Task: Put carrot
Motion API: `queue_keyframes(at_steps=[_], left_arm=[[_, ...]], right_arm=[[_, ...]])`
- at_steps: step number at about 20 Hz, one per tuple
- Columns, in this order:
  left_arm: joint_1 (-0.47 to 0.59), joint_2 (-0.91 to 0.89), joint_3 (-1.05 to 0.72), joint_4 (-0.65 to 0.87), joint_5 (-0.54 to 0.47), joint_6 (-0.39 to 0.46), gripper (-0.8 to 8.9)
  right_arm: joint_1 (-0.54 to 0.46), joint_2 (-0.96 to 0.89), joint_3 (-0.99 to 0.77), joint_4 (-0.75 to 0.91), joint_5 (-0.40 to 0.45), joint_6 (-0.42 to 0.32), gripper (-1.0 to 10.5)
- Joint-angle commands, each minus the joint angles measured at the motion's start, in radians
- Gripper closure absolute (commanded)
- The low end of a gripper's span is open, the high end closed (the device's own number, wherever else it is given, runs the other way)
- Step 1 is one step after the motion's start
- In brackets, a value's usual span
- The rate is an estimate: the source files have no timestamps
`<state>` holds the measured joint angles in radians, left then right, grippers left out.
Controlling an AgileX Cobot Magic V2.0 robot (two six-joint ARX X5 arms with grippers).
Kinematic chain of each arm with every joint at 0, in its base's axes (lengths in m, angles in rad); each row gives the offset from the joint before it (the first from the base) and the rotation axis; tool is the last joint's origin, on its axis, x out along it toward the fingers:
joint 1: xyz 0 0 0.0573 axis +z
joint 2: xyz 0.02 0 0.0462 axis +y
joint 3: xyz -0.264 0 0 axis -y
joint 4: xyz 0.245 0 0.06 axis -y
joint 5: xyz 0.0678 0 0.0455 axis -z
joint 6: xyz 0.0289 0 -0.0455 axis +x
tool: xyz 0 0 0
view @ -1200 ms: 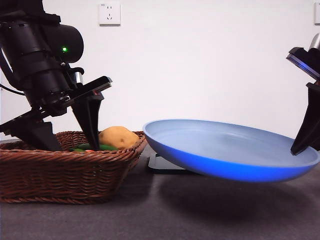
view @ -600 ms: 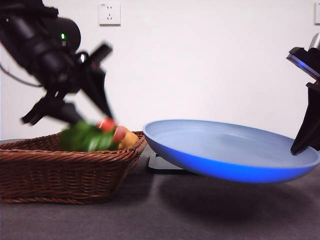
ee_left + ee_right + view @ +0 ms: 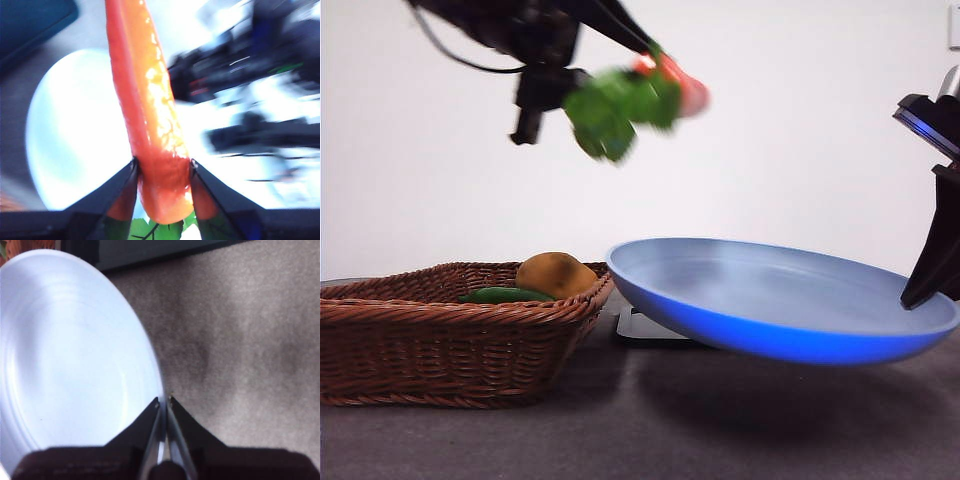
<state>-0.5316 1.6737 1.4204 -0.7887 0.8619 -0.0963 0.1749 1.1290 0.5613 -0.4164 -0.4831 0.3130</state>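
My left gripper (image 3: 162,167) is shut on the carrot (image 3: 147,110), gripping its thick end just above the green leaves. In the front view it holds the carrot (image 3: 675,82) high in the air, leaves (image 3: 615,108) hanging down, above the near rim of the blue plate (image 3: 780,300); the picture is blurred by motion. My right gripper (image 3: 163,402) is shut on the plate's rim (image 3: 150,375) and holds the plate tilted above the table; it shows at the right edge of the front view (image 3: 930,270).
A wicker basket (image 3: 450,330) stands at the left with a tan potato (image 3: 555,274) and a long dark green vegetable (image 3: 505,295) in it. A dark flat slab (image 3: 650,328) lies behind the plate. The table top is dark grey.
My left gripper closed on the carrot in the basket and lifted it up and to the right, toward the plate. The right gripper and plate stayed still.
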Motion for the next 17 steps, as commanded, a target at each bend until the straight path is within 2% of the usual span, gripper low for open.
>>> queue_keyframes(at_steps=[1,3,5,9,17], left_arm=[[-0.113,0.018,0.013,0.010,-0.332,0.024,6.77],[-0.207,0.019,0.013,0.043,-0.593,0.059,6.77],[-0.283,0.019,0.013,0.108,-0.749,0.067,6.77],[-0.368,0.023,0.013,0.174,-0.753,0.076,6.77],[-0.410,0.120,0.013,0.074,-0.750,0.075,6.77]], right_arm=[[0.002,0.006,0.014,0.021,-0.007,-0.011,9.4],[0.002,0.006,0.014,0.026,-0.007,-0.011,9.4],[0.002,0.006,0.014,0.031,-0.007,-0.011,9.4],[0.002,0.006,0.014,0.031,-0.006,-0.011,9.4],[0.002,0.006,0.014,0.031,-0.007,-0.011,9.4]])
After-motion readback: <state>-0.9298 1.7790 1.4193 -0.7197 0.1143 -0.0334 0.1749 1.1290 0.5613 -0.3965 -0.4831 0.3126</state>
